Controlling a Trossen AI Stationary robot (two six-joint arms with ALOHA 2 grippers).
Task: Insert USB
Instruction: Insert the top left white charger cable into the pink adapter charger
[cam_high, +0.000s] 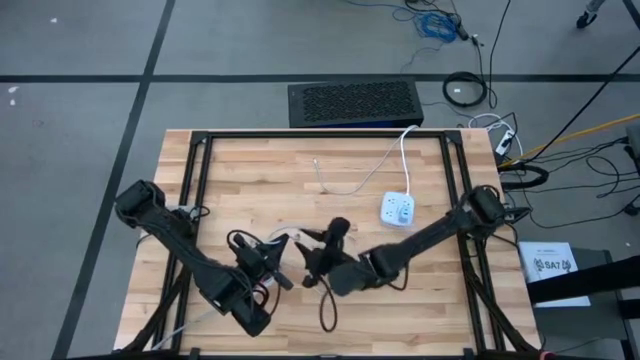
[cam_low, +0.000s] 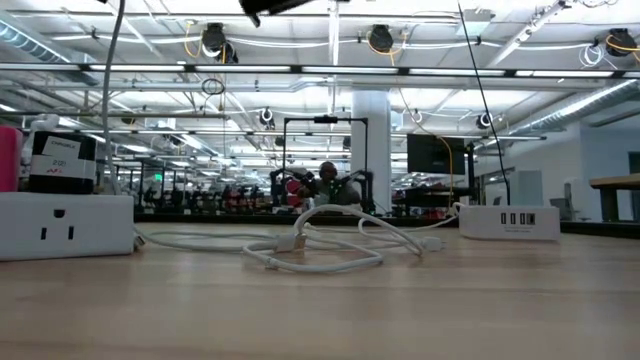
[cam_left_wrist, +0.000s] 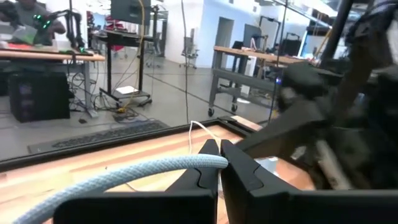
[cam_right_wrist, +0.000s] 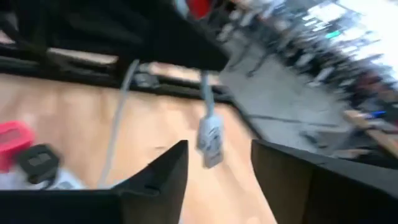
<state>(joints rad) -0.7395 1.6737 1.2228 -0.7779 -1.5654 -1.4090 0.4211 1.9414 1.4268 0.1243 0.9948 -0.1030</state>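
My left gripper (cam_left_wrist: 219, 151) is shut on a pale blue-white USB cable (cam_left_wrist: 143, 171), above the table's near middle (cam_high: 278, 258). The cable's white plug (cam_right_wrist: 210, 140) hangs in the air in the right wrist view, beyond the gap of my open right gripper (cam_right_wrist: 217, 163); the fingers stand on either side of it without touching. My right gripper (cam_high: 316, 250) faces the left one closely. A white hub with USB ports (cam_high: 397, 210) lies flat on the table to the right (cam_low: 510, 222). More white cable (cam_low: 320, 245) lies looped on the wood. My left gripper pinches the cable (cam_left_wrist: 214, 162) between its two fingertips. The cable crosses the fingers and arcs away slack from the tips. The held stretch is lifted clear of the table. Its plug end is hidden from this wrist view.
A white power strip (cam_low: 65, 225) sits on the table in the low view. A white cord (cam_high: 350, 180) runs from the hub toward the far edge. A black frame (cam_high: 200, 145) borders the table. A red object (cam_right_wrist: 15, 137) and a black one (cam_right_wrist: 37, 160) lie near the right gripper.
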